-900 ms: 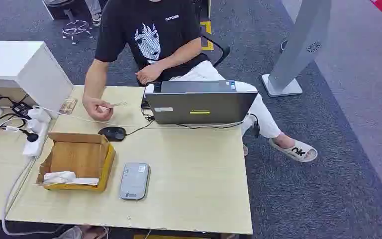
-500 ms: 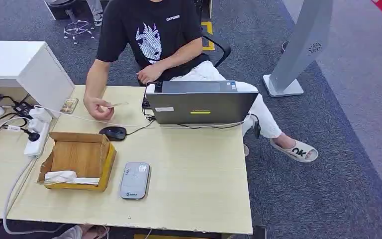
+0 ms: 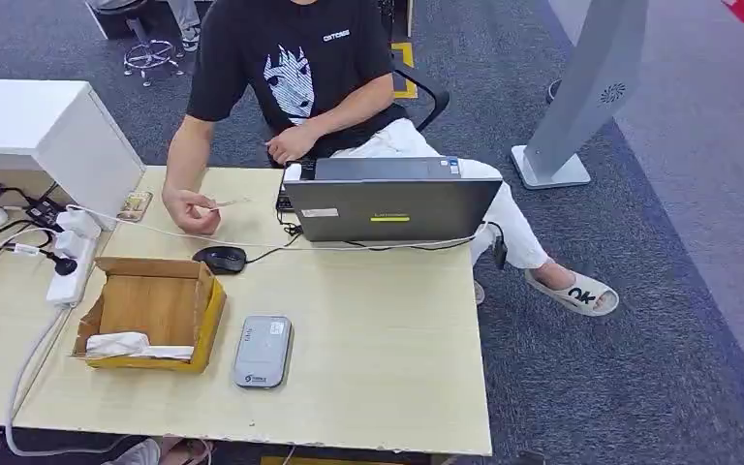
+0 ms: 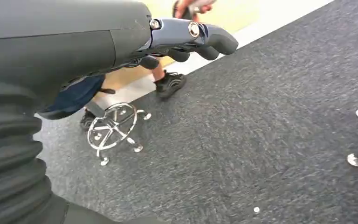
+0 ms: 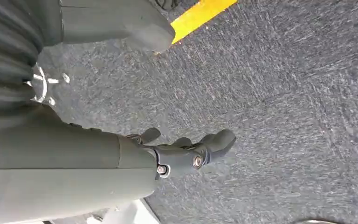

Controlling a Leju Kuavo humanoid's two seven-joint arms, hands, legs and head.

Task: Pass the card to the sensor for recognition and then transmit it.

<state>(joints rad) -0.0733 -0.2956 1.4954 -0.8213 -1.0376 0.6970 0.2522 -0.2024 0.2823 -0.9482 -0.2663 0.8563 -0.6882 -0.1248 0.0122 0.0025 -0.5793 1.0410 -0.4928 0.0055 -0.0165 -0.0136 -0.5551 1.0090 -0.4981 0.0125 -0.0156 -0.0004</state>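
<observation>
pale wood counter (image 3: 378,339) carries the whole scene in the head view. a person sits at its far side and holds a thin card (image 3: 230,203) in one hand (image 3: 188,208), just above the counter top, near the left end of the grey laptop (image 3: 390,205). the card reader (image 3: 263,352), a flat grey box, lies on the near part of the counter, just beside an open cardboard box (image 3: 152,310) and well apart from the card. a black mouse (image 3: 219,259) sits between the person's hand and the cardboard box.

the robot's left hand (image 4: 186,39) hangs low over grey carpet in the left wrist view; its fingers (image 4: 214,44) are stretched out nearly straight and hold nothing. the right hand (image 5: 186,154) hangs the same way in the right wrist view, fingers stretched out with nothing in them.

i judge that the task is at its very start: the card is with the person and the robot has not yet taken it. the next move probably calls for one arm to rise over the counter edge and reach toward the offered card, then pinch it by its free edge. after this the card should go flat over the card reader. the card is thin, so the pinch must be exact or it may slip.
</observation>
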